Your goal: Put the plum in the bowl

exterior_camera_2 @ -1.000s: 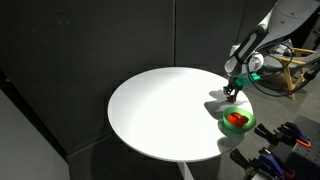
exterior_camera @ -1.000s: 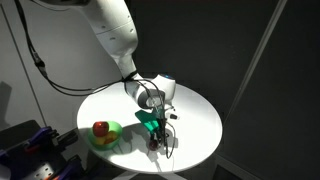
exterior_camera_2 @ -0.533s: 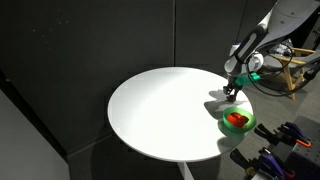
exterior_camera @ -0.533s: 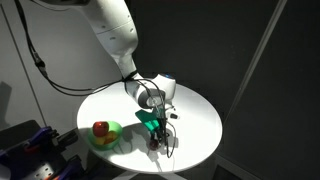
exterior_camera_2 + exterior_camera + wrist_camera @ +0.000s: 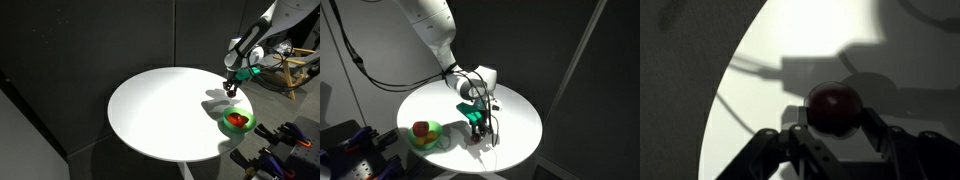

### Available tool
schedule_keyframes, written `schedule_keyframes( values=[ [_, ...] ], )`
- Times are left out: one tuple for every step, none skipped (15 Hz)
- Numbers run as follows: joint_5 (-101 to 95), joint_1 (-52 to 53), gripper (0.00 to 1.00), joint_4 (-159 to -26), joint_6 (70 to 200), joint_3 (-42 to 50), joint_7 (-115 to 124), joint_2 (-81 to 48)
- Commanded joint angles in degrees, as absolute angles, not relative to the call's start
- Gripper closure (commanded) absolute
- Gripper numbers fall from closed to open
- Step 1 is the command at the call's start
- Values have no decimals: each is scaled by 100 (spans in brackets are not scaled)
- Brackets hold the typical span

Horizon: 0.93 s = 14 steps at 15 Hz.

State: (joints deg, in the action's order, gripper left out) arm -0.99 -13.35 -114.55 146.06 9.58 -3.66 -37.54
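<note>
Plum [image 5: 833, 108], dark reddish-purple and round, sits pinched between the two fingers [image 5: 880, 135] of the gripper [image 5: 478, 121]. From the wrist view the jaws are drawn in against both of its sides. The fruit's top bulges up past them, and the gripper's shadow [image 5: 830, 70] is cast on the white surface beyond. In an exterior view the gripper [image 5: 232, 88] hangs over the far part of the round white table [image 5: 160, 110], green at its fingers, with the white arm [image 5: 432, 30] bending down to it from above. From where I stand the plum looks clear of the tabletop, though I cannot be sure.

The bright green bowl [image 5: 426, 134] rests near the table's edge, apart from the gripper with bare tabletop between them. Part of it is already taken up by a larger red-orange fruit [image 5: 421, 128]. In an exterior view the bowl [image 5: 238, 123] lies just below the gripper in the picture, with that fruit [image 5: 236, 120] showing inside.

A black cable [image 5: 355, 60] loops down beside the arm. Dark curtains [image 5: 90, 40] close off the room behind, and a wooden frame [image 5: 292, 70] stands off beyond the table. Some blue and dark equipment [image 5: 345, 140] sits low beside the table near the bowl, too blurred to name.
</note>
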Motion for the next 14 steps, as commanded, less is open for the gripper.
schedule_keyframes(
  values=[
    [-289, -1257, 67, -11718, 14398, 984, -517, -3274],
    [-324, -1242, 67, -11790, 14395, 978, -559, -3163],
    [-362, -1226, 67, -11863, 14389, 975, -601, -3054],
    [-397, -1207, 67, -11949, 14376, 974, -644, -2934],
    [-451, -1178, 67, -12019, 14355, 987, -647, -2834],
    [-490, -1174, 67, -12122, 14306, 971, -715, -2698],
    [-518, -1180, 67, -12232, 14268, 947, -809, -2560],
    [-549, -1184, 67, -12336, 14232, 927, -902, -2434],
    [-572, -1203, 67, -12495, 14227, 888, -1071, -2269],
    [-594, -1203, 67, -12621, 14230, 870, -1188, -2140],
    [-600, -1214, 67, -12773, 14250, 839, -1352, -1992],
    [-617, -1211, 67, -12893, 14252, 822, -1472, -1867],
    [-635, -1204, 67, -13027, 14260, 800, -1606, -1732],
    [-649, -1195, 67, -13151, 14269, 778, -1734, -1610]
  ],
)
